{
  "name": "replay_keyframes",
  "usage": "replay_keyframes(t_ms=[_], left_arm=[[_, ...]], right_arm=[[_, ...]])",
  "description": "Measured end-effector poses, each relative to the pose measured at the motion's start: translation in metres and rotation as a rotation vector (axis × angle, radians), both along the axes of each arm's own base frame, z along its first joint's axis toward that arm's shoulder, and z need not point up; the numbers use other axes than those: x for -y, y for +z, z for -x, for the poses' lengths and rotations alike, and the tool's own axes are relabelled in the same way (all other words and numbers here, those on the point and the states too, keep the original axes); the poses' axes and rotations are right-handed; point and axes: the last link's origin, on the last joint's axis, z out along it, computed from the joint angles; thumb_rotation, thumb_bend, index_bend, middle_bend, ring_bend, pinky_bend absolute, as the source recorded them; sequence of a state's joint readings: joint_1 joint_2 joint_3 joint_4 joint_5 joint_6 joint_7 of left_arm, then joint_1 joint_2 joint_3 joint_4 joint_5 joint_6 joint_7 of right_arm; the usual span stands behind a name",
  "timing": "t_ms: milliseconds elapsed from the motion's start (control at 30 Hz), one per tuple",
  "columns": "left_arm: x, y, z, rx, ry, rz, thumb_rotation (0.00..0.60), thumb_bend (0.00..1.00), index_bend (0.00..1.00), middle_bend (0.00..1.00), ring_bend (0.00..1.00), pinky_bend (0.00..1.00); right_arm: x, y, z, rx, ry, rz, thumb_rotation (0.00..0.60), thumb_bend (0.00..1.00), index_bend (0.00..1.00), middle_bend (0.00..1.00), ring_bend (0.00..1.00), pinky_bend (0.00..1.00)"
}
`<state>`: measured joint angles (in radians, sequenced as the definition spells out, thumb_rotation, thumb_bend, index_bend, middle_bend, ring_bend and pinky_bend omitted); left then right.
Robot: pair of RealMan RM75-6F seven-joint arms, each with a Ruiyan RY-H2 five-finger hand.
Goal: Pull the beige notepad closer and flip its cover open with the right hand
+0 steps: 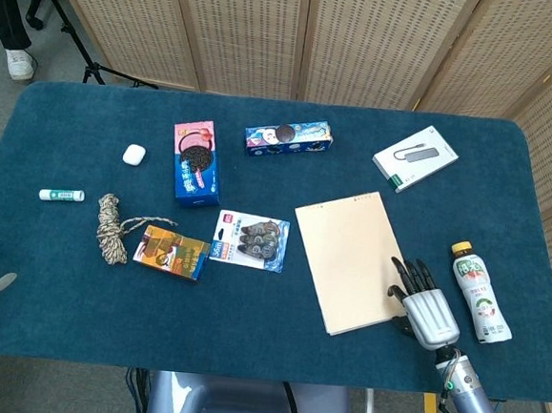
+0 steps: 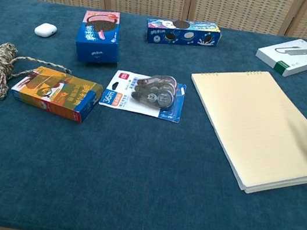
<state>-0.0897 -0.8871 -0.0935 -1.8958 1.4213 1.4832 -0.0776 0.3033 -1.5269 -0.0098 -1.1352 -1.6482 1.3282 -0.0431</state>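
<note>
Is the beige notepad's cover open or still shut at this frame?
Shut: the beige notepad lies flat, cover down, right hand at its near right edge.

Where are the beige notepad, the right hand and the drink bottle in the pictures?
beige notepad [image 1: 349, 255]: head view, middle of its closed cover.
right hand [image 1: 428, 309]: head view, back of the hand, at the notepad's near right corner.
drink bottle [image 1: 479, 294]: head view, on its label.

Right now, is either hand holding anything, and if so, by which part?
Nothing is plainly held. The right hand lies at the beige notepad's near right edge, fingers spread over it; a grip cannot be told. The left hand is out of view.
</note>
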Motion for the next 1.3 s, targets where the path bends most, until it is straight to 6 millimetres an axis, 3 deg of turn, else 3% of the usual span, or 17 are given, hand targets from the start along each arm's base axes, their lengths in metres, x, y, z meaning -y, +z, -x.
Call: replay_keyframes(t_ms=[400,867,1133,1300], left_arm=[[-0.001,-0.001,0.0,-0.002,0.003,0.004,0.6,0.0,0.0,0.0,0.0,0.0],[-0.002,-0.002,0.0,-0.006,0.004,0.008,0.6,0.0,0.0,0.0,0.0,0.0],[-0.001,-0.002,0.0,-0.005,0.004,0.007,0.6,0.0,0.0,0.0,0.0,0.0],[-0.002,-0.002,0.0,-0.006,0.005,0.006,0.6,0.0,0.0,0.0,0.0,0.0]], right_arm=[[0.013,0.003,-0.011,0.074,0.007,0.048,0.6,0.34,0.4,0.0,0.0,0.0],[0.034,-0.01,-0.026,0.072,0.008,0.042,0.6,0.34,0.4,0.0,0.0,0.0],[0.045,-0.018,-0.031,0.072,0.002,0.035,0.6,0.5,0.4,0.0,0.0,0.0],[0.051,-0.022,-0.032,0.064,-0.002,0.029,0.6,0.55,0.4,0.0,0.0,0.0]])
